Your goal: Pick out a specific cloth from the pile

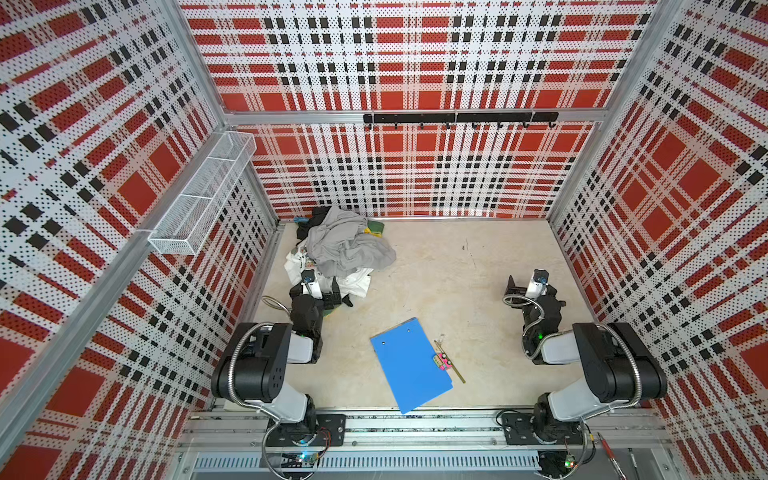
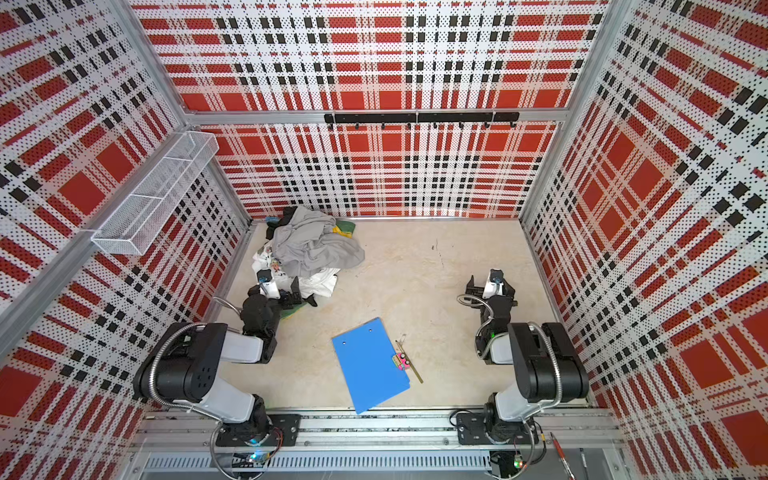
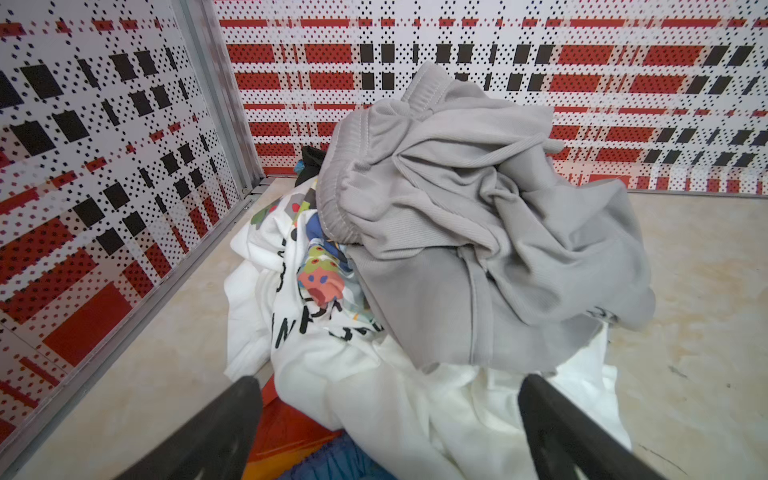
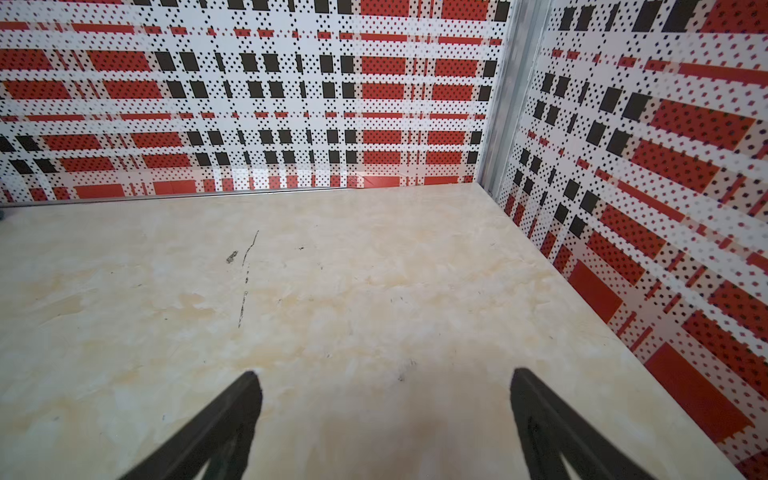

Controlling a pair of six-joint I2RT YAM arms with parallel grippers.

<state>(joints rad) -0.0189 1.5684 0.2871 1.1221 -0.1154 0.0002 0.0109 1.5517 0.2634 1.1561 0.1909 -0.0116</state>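
Left gripper [image 3: 388, 382] spread, empty, at edge of pile [image 1: 349, 249]; cloth [image 3: 286, 316] partly under grey garment [image 3: 478, 249]; right gripper [image 4: 384, 376] spread, empty, above table [image 4: 332, 291], well apart.

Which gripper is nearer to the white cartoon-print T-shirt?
Left. The left gripper hangs open right beside the white cartoon-print T-shirt; the right gripper, also open, is over bare table far from it.
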